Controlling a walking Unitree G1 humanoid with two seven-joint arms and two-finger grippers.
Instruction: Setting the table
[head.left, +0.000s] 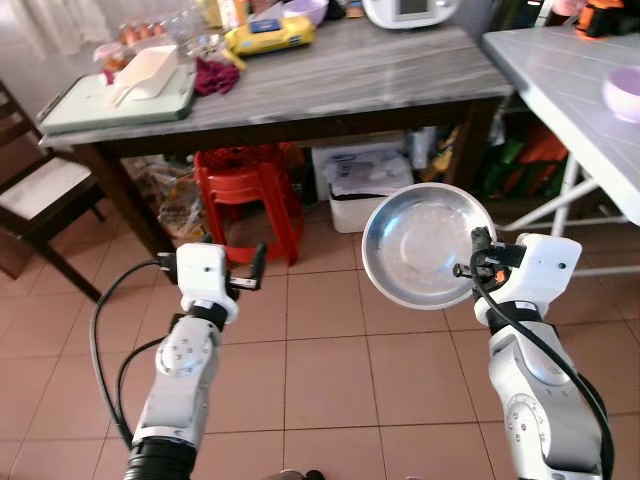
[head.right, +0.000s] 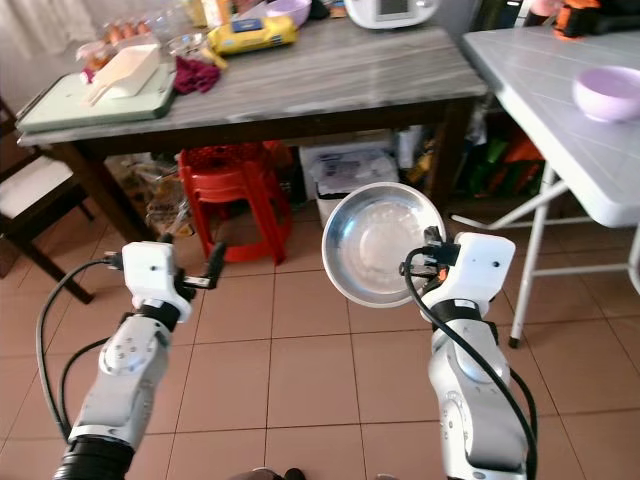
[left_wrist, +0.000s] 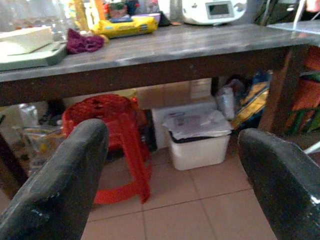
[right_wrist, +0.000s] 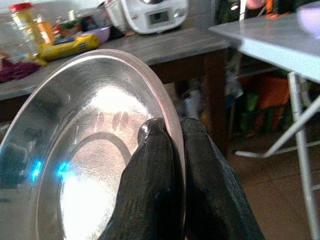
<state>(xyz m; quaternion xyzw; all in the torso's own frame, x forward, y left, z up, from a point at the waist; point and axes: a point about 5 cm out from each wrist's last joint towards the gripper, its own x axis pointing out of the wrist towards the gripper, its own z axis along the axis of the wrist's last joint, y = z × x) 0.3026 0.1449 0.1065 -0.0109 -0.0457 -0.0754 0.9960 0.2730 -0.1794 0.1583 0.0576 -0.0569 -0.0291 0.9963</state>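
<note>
Right gripper (head.left: 474, 262) pinches the right rim of a steel plate (head.left: 418, 245), held tilted above the floor; thin, stiff, likely light, slick, best gripped at rim; left gripper (left_wrist: 172, 175) wide, empty

Bright daylight, sharp, wrist views soft

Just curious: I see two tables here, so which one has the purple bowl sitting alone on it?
The white folding table on the right; the wooden table is cluttered.
</note>
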